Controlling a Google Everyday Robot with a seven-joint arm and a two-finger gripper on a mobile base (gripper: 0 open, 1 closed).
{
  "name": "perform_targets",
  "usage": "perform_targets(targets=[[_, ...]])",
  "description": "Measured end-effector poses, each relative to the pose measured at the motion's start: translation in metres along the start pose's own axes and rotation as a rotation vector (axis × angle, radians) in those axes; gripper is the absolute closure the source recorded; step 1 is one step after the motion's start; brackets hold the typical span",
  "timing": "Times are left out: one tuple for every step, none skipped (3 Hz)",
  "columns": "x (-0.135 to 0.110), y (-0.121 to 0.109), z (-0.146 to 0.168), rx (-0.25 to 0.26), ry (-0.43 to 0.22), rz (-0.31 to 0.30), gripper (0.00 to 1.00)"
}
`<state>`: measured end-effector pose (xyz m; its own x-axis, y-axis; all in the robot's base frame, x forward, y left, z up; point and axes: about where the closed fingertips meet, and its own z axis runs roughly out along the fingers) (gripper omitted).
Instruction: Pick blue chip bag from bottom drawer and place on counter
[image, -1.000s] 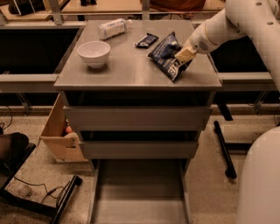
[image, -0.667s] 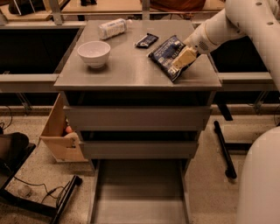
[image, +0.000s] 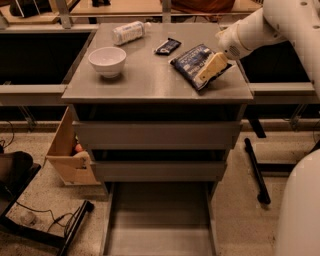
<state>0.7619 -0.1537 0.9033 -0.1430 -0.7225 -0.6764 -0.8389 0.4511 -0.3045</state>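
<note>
— Blue chip bag (image: 187, 60): where is it?

— Flat on the counter (image: 150, 85), well to the right of the white bowl (image: 107, 60) and nearer the front edge.

— And the gripper?

— The gripper (image: 206, 74) hovers over the bag's far side from the bowl, reaching in from the right. It is wide open and no longer pinches the foil.

— Why that spot?

— My guess is that it is bare counter, apart from the bowl and closest to the arm. The bottom drawer (image: 160, 225), far below the bowl, stands pulled out with no bag in it. I judge that only the arm's withdrawal remains.
</note>
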Motion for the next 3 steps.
perform_targets(targets=[[-0.024, 0.002, -0.036, 0.016, -0.092, -0.055, 0.00], [-0.044, 0.003, -0.090, 0.096, -0.155, -0.108, 0.00], [-0.056, 0.017, -0.132, 0.206, -0.172, -0.150, 0.00]])
